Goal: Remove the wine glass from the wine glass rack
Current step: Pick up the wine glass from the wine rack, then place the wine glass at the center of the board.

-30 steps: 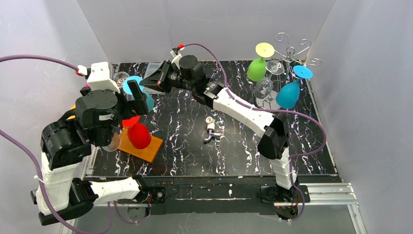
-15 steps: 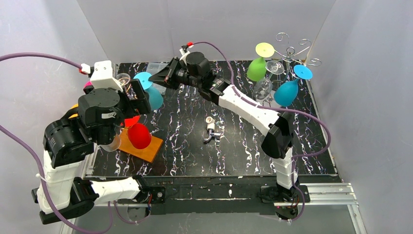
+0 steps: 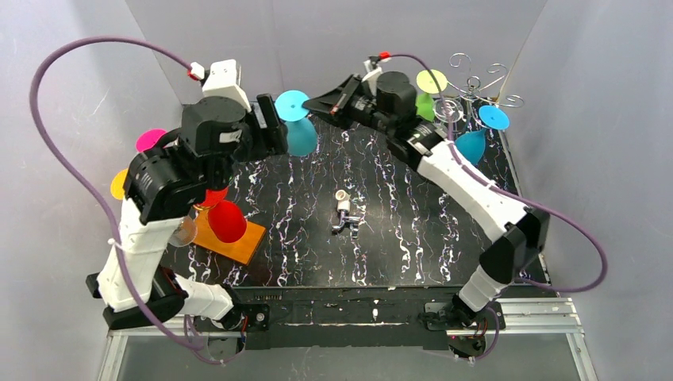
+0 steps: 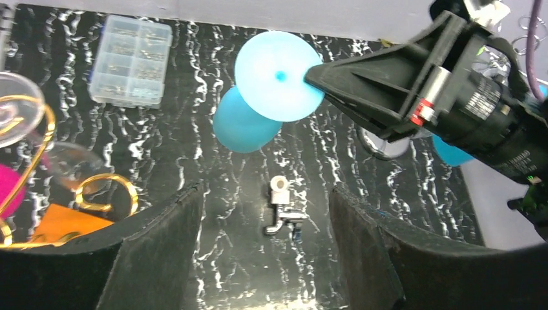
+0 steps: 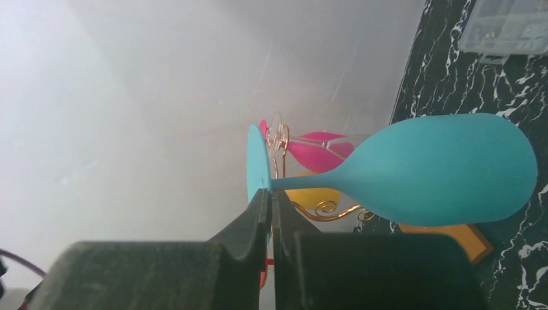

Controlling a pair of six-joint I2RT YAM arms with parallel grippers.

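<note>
One second on, my right gripper (image 5: 270, 200), pinched shut on the foot of the teal wine glass (image 5: 439, 168), has swung it well clear of the gold rack (image 4: 105, 175) out beyond its fingertips, so removal looks done; my left gripper (image 4: 266, 194) gapes empty.

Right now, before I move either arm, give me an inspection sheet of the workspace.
Surface: black marbled table.
Job's things: blue glass in the air, apart from the gold rack; red glass at that rack.
Clutter: metal part mid-table; box at the rear left; silver rack at the rear right, with a green glass on it.
Pincers: right pincer shut on the blue glass by its foot; left pincer open, empty.
Cables: purple cable loops high over the left arm; no snag seen.
Surroundings: grey walls; nothing else seen.
</note>
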